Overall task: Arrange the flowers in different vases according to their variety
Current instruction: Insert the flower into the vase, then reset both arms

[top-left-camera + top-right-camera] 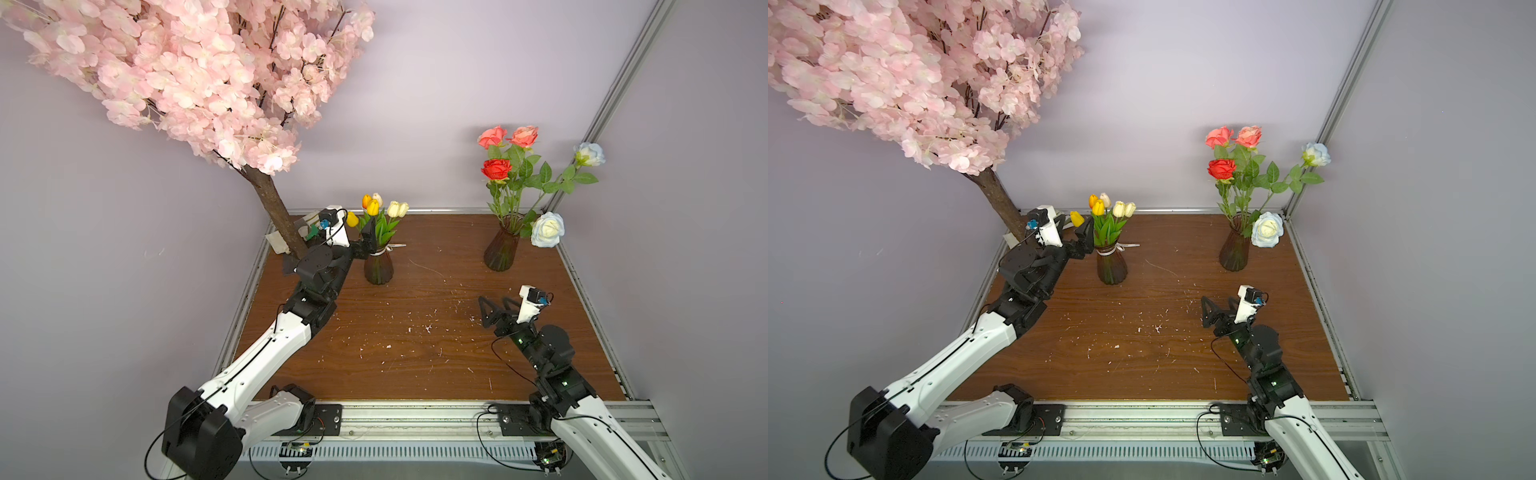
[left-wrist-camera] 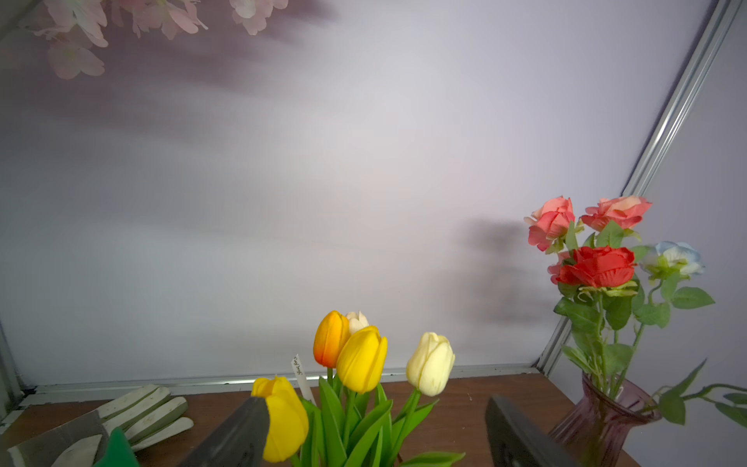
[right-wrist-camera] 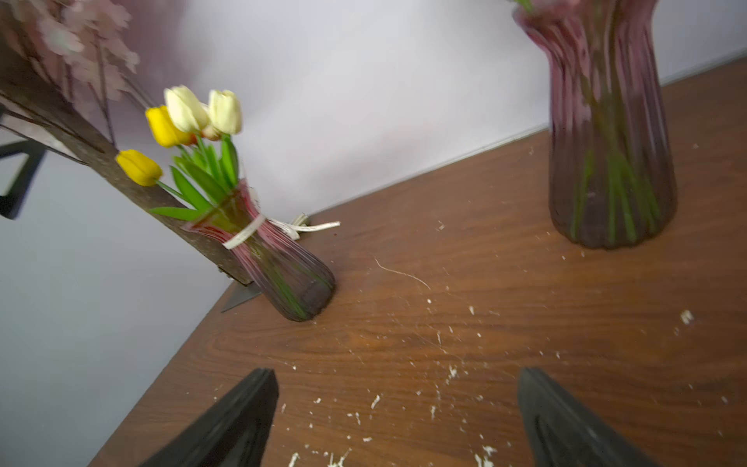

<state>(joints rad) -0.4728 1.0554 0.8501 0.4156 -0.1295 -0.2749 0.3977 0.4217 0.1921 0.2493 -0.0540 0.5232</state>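
Yellow, orange and cream tulips [image 1: 380, 208] stand in the ribboned purple vase [image 1: 378, 268] at the back left in both top views. One yellow tulip [image 2: 283, 416] leans out sideways. My left gripper [image 1: 359, 237] is open by the tulip heads, well above that vase's rim, one finger [image 2: 242, 432] against the leaning tulip. Coral, red and white roses [image 1: 511, 158] fill the plain vase [image 1: 502, 249] at the back right, and one white rose [image 1: 547, 229] droops beside it. My right gripper [image 1: 494, 305] hovers open and empty over the table, in front of the rose vase [image 3: 610, 141].
The pink blossom tree's trunk [image 1: 274, 208] rises at the back left corner, right behind my left arm. A white glove [image 2: 145, 408] lies near its base. White crumbs are scattered over the wooden table [image 1: 415, 353]. Metal rails and walls border the table.
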